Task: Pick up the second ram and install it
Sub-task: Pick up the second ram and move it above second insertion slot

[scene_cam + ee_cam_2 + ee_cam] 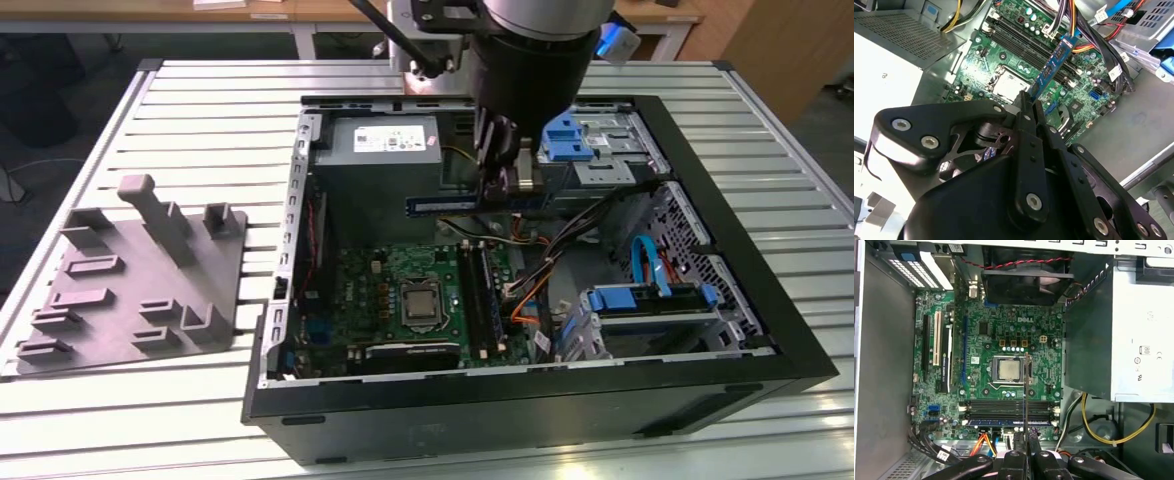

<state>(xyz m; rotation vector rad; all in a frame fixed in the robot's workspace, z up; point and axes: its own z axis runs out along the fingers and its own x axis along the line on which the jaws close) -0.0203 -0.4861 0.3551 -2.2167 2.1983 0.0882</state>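
Above the open computer case (534,415), upper middle of the exterior view, the jaws are clamped tight on the second ram (454,204), which hangs level and clear of the green motherboard (400,300). In the second wrist view it juts out over the black memory slots (1014,37). At the exterior view's left, a grey fixture tray (134,290) lies on the slatted bench (200,110).

Colours around a black case (534,410)
Blue second ram (1051,67) with dark chips; black gripper (1029,101); green motherboard (1004,330) speckled silver, with black slots; pale ribbed table (200,110); plain grey fixture tray (120,300); yellow cables (1083,405); bright blue drive clips (567,140).
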